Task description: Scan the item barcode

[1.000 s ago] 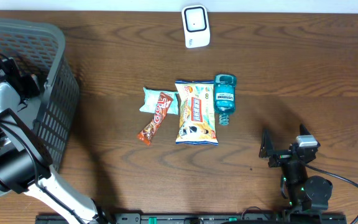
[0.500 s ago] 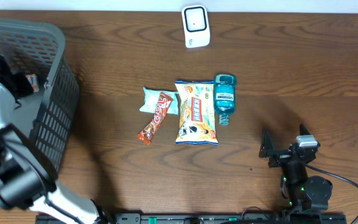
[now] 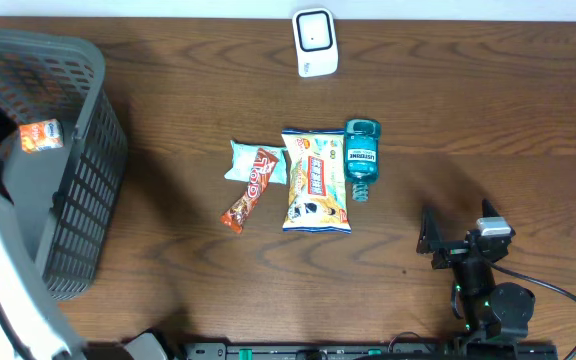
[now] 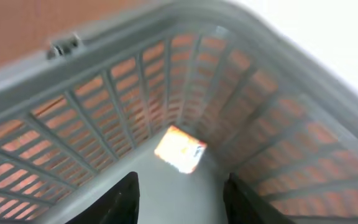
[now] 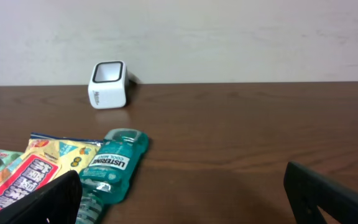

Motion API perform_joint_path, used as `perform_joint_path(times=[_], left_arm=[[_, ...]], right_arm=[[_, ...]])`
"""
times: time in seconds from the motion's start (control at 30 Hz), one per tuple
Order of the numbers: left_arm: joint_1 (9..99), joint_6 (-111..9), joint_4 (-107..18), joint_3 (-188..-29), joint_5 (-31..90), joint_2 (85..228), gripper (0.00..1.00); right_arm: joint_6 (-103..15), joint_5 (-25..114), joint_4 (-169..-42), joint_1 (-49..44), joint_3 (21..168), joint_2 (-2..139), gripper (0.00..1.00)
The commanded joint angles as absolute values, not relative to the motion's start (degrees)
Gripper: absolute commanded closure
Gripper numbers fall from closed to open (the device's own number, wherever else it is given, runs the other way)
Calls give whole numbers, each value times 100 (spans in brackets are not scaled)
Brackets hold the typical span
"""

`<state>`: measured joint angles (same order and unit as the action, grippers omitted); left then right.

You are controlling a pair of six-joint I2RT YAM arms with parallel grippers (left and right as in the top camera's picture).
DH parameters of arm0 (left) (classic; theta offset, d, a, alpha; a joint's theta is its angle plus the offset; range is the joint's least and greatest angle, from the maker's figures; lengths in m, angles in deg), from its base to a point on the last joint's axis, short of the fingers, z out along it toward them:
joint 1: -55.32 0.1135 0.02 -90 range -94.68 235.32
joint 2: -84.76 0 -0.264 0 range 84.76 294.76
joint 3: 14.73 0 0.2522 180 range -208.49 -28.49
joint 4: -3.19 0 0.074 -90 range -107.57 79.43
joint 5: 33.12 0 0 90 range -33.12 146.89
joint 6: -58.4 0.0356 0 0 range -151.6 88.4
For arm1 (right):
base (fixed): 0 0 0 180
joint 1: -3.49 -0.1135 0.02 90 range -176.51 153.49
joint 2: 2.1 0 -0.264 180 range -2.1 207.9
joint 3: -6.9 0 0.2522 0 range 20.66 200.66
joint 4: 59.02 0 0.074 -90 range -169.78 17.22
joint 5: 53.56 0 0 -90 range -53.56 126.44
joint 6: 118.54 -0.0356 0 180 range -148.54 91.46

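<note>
Bench (image 3: 528,130) is dark brown wood with a wavy grain. Basket (image 3: 88,90) is plain grey, slotted lattice walls, with a small orange-and-white packet (image 3: 41,134) in it. Scanner (image 3: 315,42) is white with a dark window. Mouthwash bottle (image 3: 361,155) is see-through teal with a white and blue label. Snack bag (image 3: 315,180) is yellow and white with red and blue print, the candy bar (image 3: 251,188) is reddish brown, and the pouch (image 3: 238,160) is pale mint.

The overhead view looks straight down on the whole bench (image 3: 488,130). The left wrist view peers down, close and blurred, into the grey basket (image 4: 104,93) at overhead's left edge. The right wrist view sits low, facing the back wall (image 5: 229,37), sharing scanner (image 5: 109,84) and mouthwash bottle (image 5: 114,163) with overhead.
</note>
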<state>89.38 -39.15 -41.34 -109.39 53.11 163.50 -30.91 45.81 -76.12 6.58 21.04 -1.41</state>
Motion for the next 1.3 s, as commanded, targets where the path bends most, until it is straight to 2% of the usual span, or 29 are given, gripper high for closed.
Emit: perform_joint_path(times=[0.0,0.23,0.33,0.4,0.57,0.63,0.77,0.97,1.13,1.27], left_arm=[[8945,-4201,-4149,-10935,4328,15854,55],[8348,-4243,-4197,-10935,2350,15369,55],[7773,-4146,-4201,-10935,2398,15371,55],[7533,-4162,-4201,-10935,3069,15386,53],[7578,-4566,-4186,-10935,5722,15404,24],[7777,-4590,-4112,-10935,6107,15406,18],[8322,-4584,-3716,-10935,6144,15635,2],[8741,-4092,-3703,-10935,6138,16715,2],[8713,-2638,-3458,-10935,5862,17779,2],[8717,-2160,-3073,-10935,5864,18468,2]], right_arm=[[-3126,4581,-7634,654,2100,-172,1],[-3126,4581,-7634,654,2100,-172,1],[-3126,4581,-7634,654,2100,-172,1],[-3126,4579,-7634,654,2100,-172,1],[-3126,4579,-7634,654,2100,-172,1],[-3126,4581,-7634,654,2100,-172,1],[-3126,4581,-7634,654,2100,-172,1],[-3126,4579,-7634,654,2100,-172,1],[-3126,4581,-7634,654,2100,-172,1],[-3126,4581,-7634,654,2100,-172,1]])
